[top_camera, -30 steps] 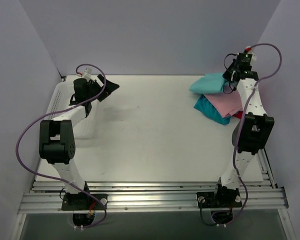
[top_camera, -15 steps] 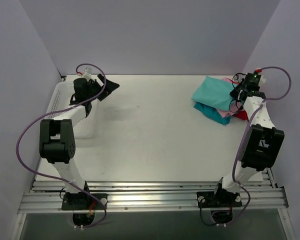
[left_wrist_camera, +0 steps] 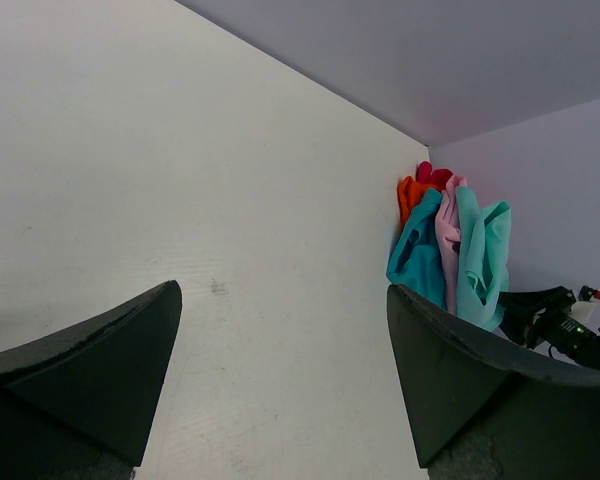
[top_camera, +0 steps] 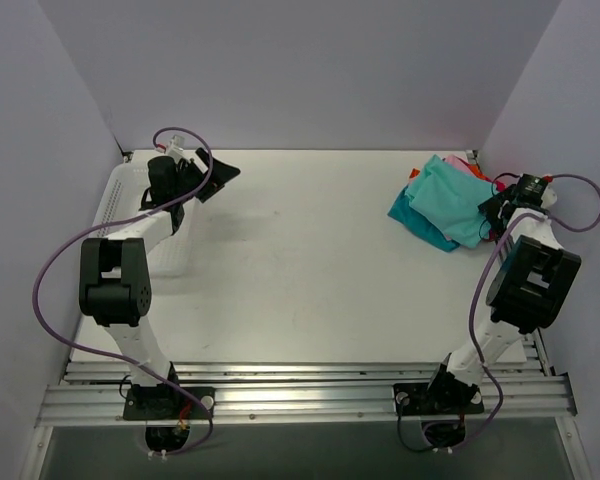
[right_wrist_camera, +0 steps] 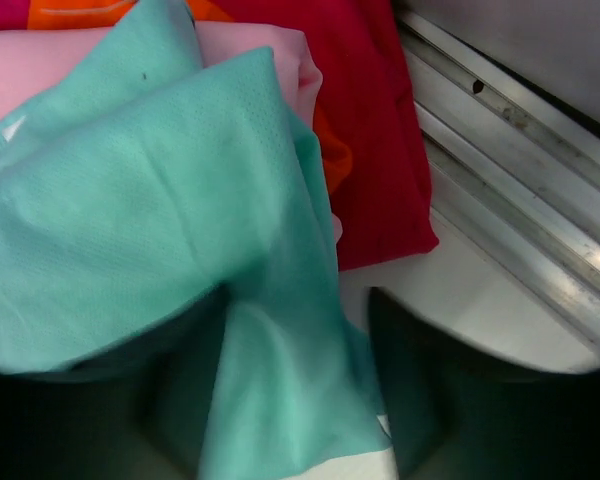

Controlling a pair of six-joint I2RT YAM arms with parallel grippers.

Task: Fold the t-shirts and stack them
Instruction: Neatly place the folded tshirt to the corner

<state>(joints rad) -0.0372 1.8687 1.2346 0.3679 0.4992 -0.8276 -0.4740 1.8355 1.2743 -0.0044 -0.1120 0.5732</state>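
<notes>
T-shirts (top_camera: 445, 205): one loose pile at the far right of the desk (top_camera: 300, 260), near the right wall.
Teal-green shirt (right_wrist_camera: 130, 230): top of the pile, creased and draped, one fold hanging over the pile's near right edge.
Teal-blue shirt (top_camera: 410, 212): under the teal-green one, showing along the pile's left edge.
Pink shirt (right_wrist_camera: 250, 45): under the teal-green one, edge showing.
Orange shirt (left_wrist_camera: 408, 195): low in the pile, partly showing.
Red shirt (right_wrist_camera: 380, 130): bottom right, flat on the desk beside the metal rail (right_wrist_camera: 510, 180).
Right end effector (right_wrist_camera: 295, 330): at the pile's right edge, fingers apart with the teal-green fold between them; cannot tell whether they grip it.
Left end effector (left_wrist_camera: 280, 300): far left, raised over the desk, fingers spread wide, nothing between them.
White mesh basket (top_camera: 115, 205): far left of the desk, under the left arm.
</notes>
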